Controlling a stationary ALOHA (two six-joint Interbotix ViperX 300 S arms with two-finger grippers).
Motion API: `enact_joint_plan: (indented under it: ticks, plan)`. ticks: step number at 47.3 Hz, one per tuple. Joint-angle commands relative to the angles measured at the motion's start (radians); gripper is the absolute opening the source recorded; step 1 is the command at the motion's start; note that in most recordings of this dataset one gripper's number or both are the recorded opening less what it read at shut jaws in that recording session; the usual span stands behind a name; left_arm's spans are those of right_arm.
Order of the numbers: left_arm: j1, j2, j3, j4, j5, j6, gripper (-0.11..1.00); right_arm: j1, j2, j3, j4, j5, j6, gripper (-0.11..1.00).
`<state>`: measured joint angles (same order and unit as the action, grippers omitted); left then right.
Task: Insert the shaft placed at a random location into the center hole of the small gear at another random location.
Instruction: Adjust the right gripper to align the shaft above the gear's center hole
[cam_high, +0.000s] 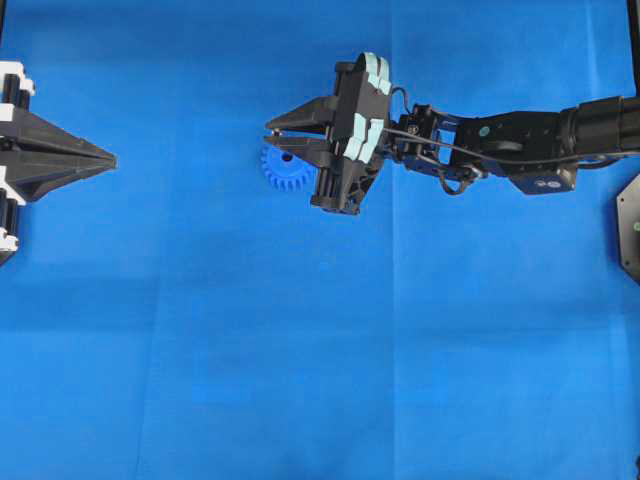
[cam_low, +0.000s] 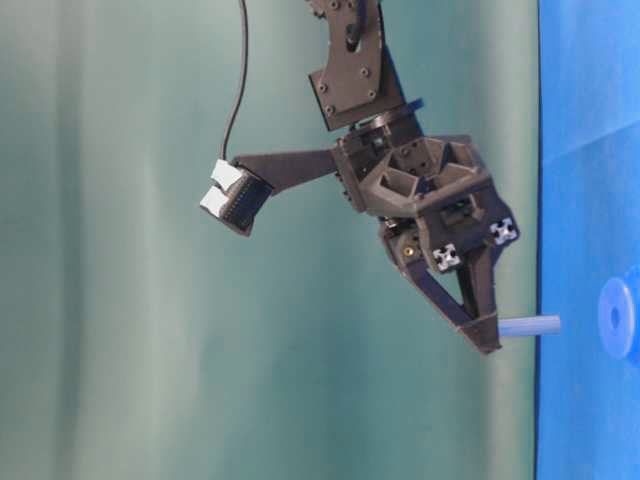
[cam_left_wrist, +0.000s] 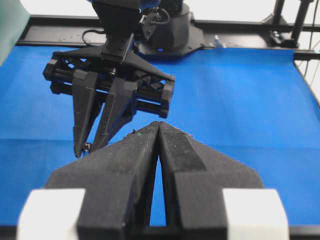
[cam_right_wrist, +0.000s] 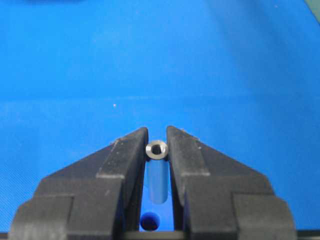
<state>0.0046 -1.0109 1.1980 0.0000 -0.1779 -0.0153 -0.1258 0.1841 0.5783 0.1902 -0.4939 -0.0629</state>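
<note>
I count one short pale blue shaft (cam_right_wrist: 156, 149), pinched between my right gripper's (cam_high: 272, 133) two black fingers (cam_right_wrist: 125, 155), at 1 o'clock just above the one bright blue toothed plastic gear (cam_high: 285, 170). My left gripper's (cam_high: 108, 158) two fingers are pressed together, holding nothing.

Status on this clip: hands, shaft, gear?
Right hand shut on shaft, above the gear. Left hand shut, empty, parked at the edge. Nothing in the way.
</note>
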Motion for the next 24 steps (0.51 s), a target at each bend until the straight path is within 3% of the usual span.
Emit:
enact_joint_plan:
  ticks: [1, 24]
  plan:
    - [0.002, 0.005, -0.009, 0.002, -0.006, -0.002, 0.00, 0.005, -0.037, -0.006, -0.002, -0.014, 0.002, 0.03]
    - [0.002, 0.005, -0.009, 0.003, -0.006, -0.002, 0.00, 0.006, 0.015, 0.009, 0.009, -0.064, 0.015, 0.03]
